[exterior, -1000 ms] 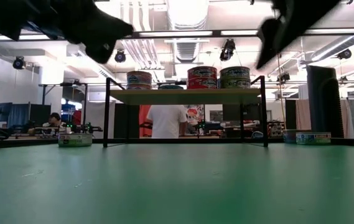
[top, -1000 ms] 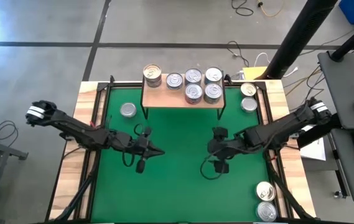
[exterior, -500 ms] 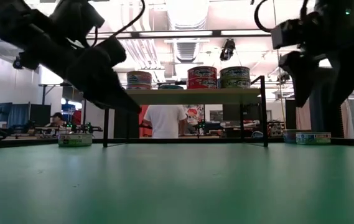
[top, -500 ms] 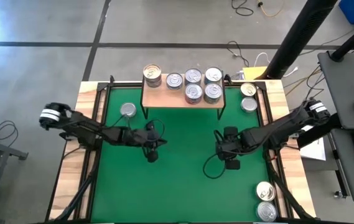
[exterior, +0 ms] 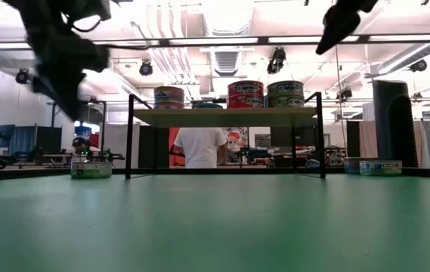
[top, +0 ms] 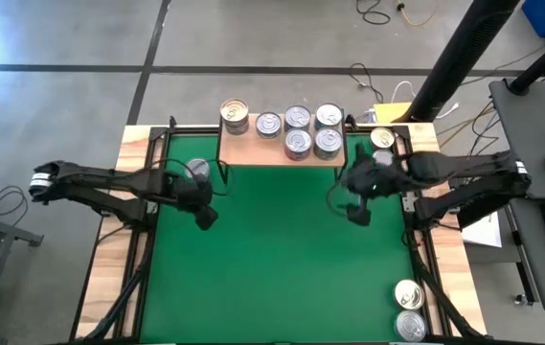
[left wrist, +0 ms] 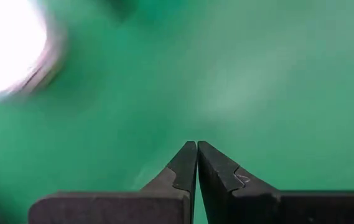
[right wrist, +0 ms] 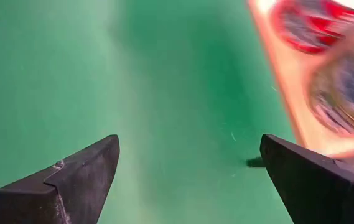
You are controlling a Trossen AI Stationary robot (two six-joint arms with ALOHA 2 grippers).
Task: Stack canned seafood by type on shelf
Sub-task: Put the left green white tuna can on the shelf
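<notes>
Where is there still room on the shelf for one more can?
The shelf has bare wood along its front edge on the left, in front of the gold-topped stack and the single can. The right end is crowded with four cans. The green mat in the middle is bare too.

Grey concrete floor (top: 253, 38) crossed by dark lines; a black pillar (top: 454, 57) rises nearby; ceiling strip lights (exterior: 290, 39) glow above exposed ducts (exterior: 226, 57).

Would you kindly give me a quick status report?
Left gripper shut, empty, beside loose can. Right gripper open, empty, near shelf. Nothing blocking.
</notes>
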